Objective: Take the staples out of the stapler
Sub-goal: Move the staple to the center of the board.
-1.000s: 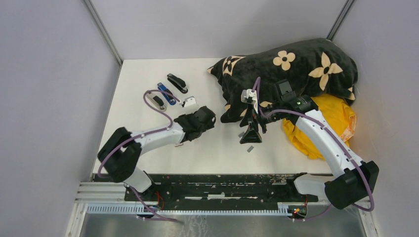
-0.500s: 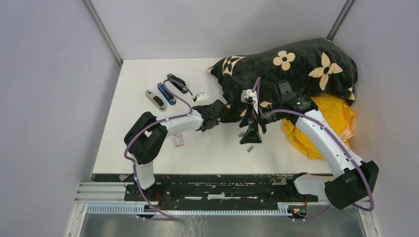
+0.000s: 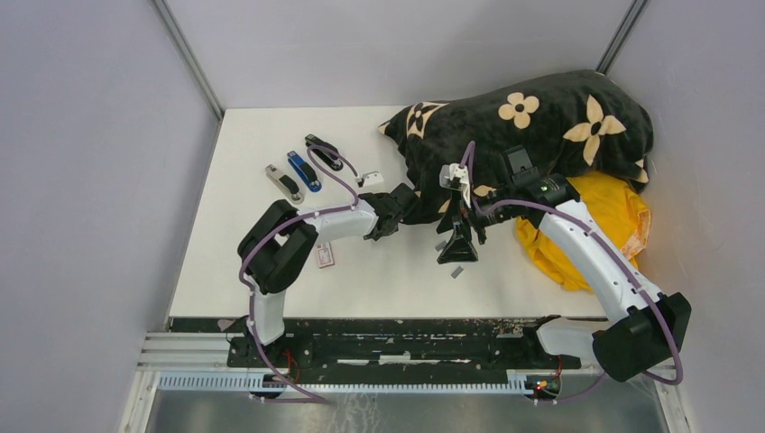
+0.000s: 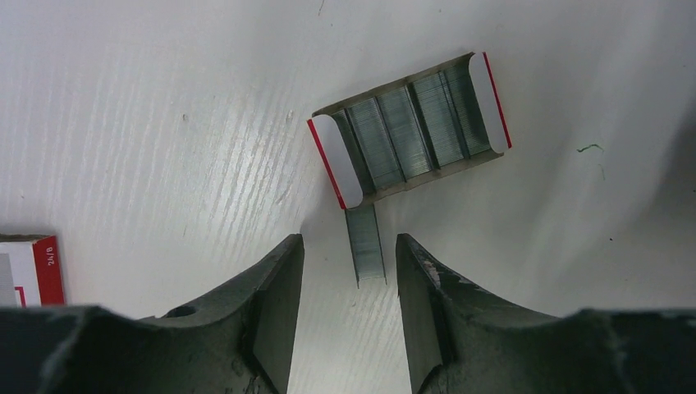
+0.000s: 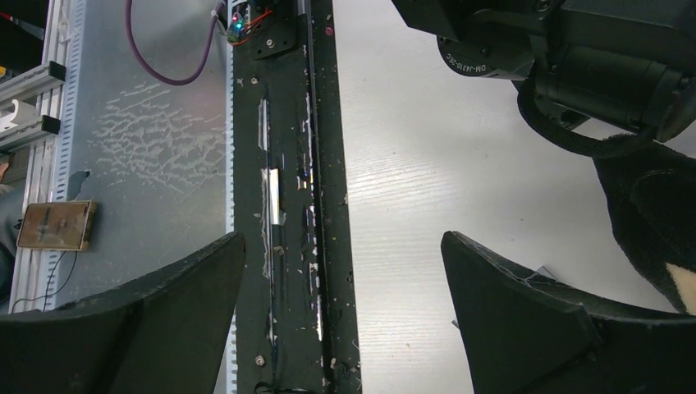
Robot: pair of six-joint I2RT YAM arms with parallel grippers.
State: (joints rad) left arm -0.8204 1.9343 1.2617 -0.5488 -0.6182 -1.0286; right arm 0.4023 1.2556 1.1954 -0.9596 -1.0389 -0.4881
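– two arms are seen over the table (image 3: 271, 280); how is the left one posed?
– its elbow is folded up near the base and the forearm is stretched out toward the middle of the table. the left gripper (image 4: 349, 243) is pointed down at the surface.
– and its fingers?
– they are held partly apart. a staple strip (image 4: 366, 246) lies flat between them, nearer the finger on the right of the wrist view. bare table is seen on both sides of it, so nothing is clamped.
– what is found beyond the tips?
– an open white-and-red tray (image 4: 335, 160) packed with staples, its near edge right at the far end of the strip. off to the left of the fingers a small box (image 4: 31, 267) is seen.
– the right arm?
– it is raised from its base with the forearm reached inward. the wrist is bent so that the right gripper (image 5: 342, 240) faces back toward the near rail. its fingers are spread wide, with nothing between them. a second strip (image 3: 456, 270) lies just past their tips, apart from them.
– the staplers?
– a black stapler (image 3: 323, 151), a blue stapler (image 3: 304, 171) and a silver stapler (image 3: 283, 182) are lined up well away from both sets of fingers.
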